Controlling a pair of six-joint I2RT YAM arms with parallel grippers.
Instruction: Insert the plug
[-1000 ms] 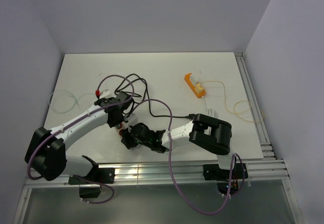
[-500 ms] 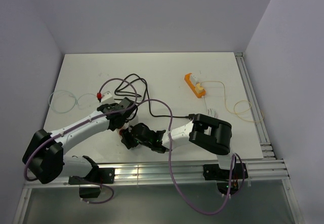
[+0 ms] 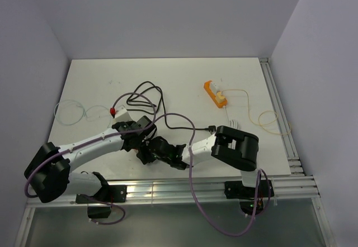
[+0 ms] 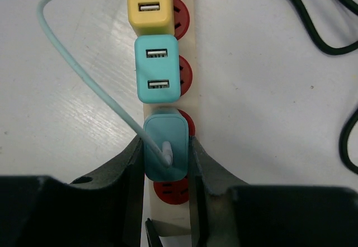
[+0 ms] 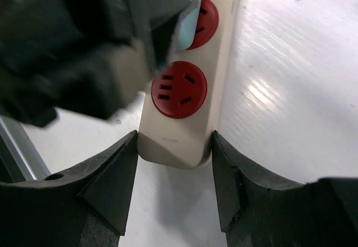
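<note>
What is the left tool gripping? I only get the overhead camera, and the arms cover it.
Observer: The left tool is shut on a teal charger with a pale cable plugged into it, over the power strip.
Operator: Is the strip held?
Observer: Yes, the right tool clamps its end from both sides.
Operator: Any sockets free?
Observer: One red socket at that end is bare; a second teal charger and a yellow one sit further along.
</note>
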